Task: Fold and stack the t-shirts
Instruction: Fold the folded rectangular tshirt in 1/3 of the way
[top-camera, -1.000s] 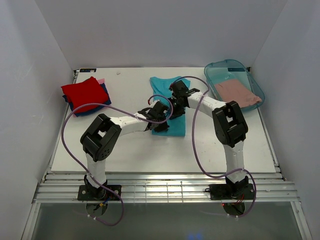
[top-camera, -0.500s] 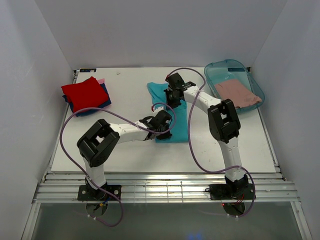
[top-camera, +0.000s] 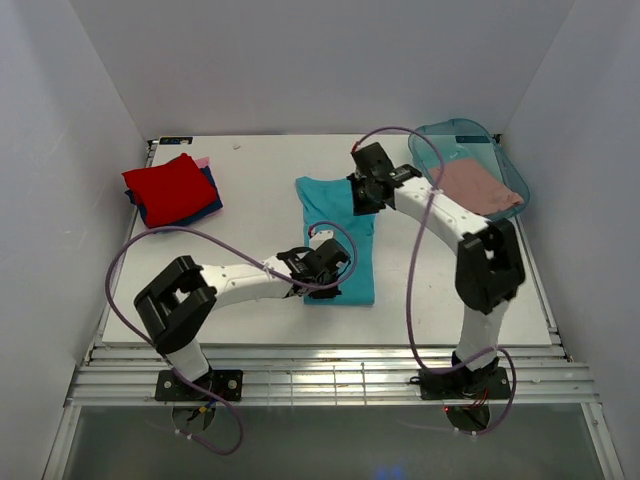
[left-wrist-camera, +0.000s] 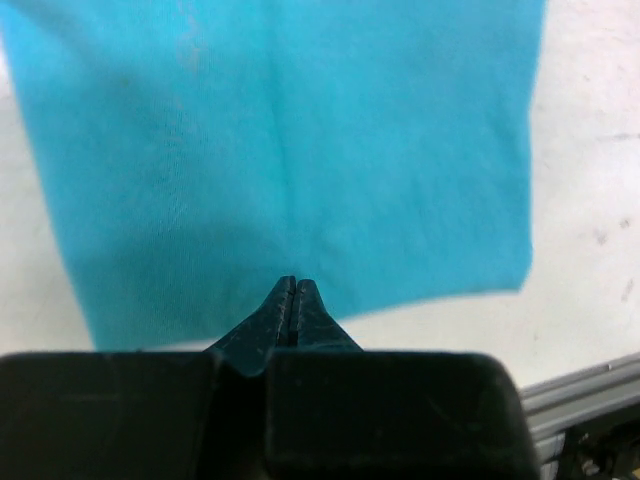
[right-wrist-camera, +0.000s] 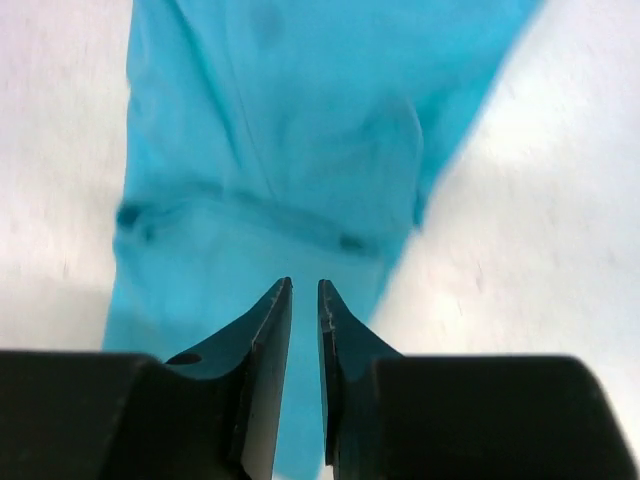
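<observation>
Item: teal t-shirt, laid flat at mid-table, folded lengthwise into a narrow strip running near to far, one sleeve jutting out at its far left corner. Left pincer: over the near part of the teal t-shirt; in the left wrist view its fingers are pressed fully together, tips over the cloth just inside the near hem, and whether any cloth is pinched cannot be told. Right pincer: over the far end of the same shirt; in the right wrist view, which is blurred, its fingers stand a narrow slit apart with nothing between them, above the cloth by a crosswise crease. Stack, far left corner of the table: red t-shirt on top, dark blue t-shirt showing beneath it, an edge of pink t-shirt at the far side. Teal plastic tub, far right corner: holds a dusty-pink t-shirt, loosely folded. Purple cables loop from both arms over the table.
</observation>
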